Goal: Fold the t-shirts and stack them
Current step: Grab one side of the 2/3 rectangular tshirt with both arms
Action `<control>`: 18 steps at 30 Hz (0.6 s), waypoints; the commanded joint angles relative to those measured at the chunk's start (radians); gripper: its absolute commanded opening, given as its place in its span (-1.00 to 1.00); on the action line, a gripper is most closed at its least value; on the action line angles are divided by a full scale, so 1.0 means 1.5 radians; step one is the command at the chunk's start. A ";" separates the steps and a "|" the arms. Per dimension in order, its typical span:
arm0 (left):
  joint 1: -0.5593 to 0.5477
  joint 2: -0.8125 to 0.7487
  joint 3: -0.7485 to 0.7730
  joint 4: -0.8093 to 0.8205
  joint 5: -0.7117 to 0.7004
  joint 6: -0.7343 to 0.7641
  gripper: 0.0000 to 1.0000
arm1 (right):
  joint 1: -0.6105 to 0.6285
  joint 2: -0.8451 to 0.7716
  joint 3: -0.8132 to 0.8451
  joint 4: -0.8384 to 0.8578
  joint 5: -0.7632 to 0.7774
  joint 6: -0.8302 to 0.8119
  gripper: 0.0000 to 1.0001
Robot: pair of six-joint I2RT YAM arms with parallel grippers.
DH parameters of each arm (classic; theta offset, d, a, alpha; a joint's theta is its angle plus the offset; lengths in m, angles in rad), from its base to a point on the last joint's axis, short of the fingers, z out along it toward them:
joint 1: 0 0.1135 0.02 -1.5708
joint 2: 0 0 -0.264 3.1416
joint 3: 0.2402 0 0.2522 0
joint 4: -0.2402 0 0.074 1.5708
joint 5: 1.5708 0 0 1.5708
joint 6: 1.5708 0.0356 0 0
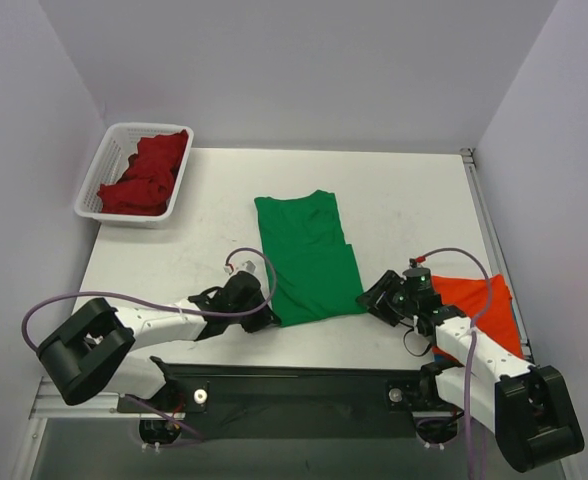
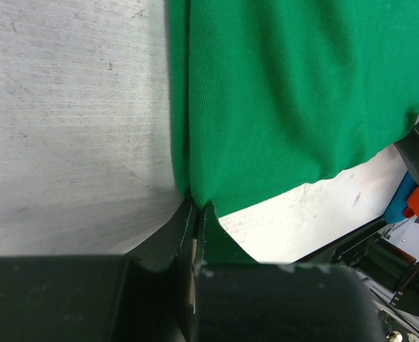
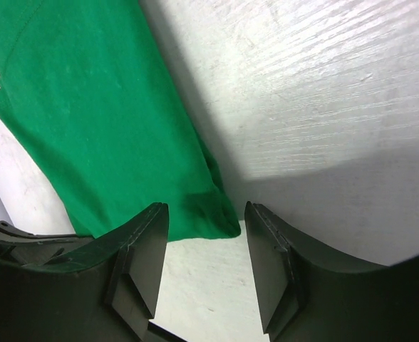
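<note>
On the surface (image 1: 414, 210), the green shirt (image 1: 309, 260) lies flat at centre. An orange shirt (image 1: 504, 320) lies far right, and a red shirt (image 1: 149, 170) sits in the basket (image 1: 96, 175). The left gripper (image 2: 197, 208) pinches the green hem's near-left corner. The right gripper (image 3: 204, 214) gapes, empty, astride the near-right corner.

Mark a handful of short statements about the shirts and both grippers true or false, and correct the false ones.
1. The left gripper is shut on a near corner of the green t-shirt. True.
2. The right gripper is clamped on cloth. False: its jaws stand open, with the shirt's other near corner just ahead of them.
3. The dark red t-shirt lies in the white basket. True.
4. The orange t-shirt is stacked on the green one. False: it lies apart, to the green one's right.
</note>
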 commanded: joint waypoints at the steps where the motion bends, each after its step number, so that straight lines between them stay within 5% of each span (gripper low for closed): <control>1: -0.004 -0.016 0.008 -0.026 -0.015 0.017 -1.00 | 0.017 0.026 -0.049 -0.056 0.020 0.013 -0.04; 7: -0.004 -0.010 0.007 -0.026 -0.007 0.020 -1.00 | 0.049 0.092 -0.035 0.003 0.014 0.038 -0.17; 11: -0.004 -0.033 0.004 -0.054 -0.007 0.025 -1.00 | 0.050 0.082 -0.037 -0.012 0.030 0.035 -0.98; 18: -0.007 -0.151 -0.019 -0.154 0.003 0.044 -1.00 | 0.066 -0.099 -0.046 -0.175 0.060 0.009 -1.00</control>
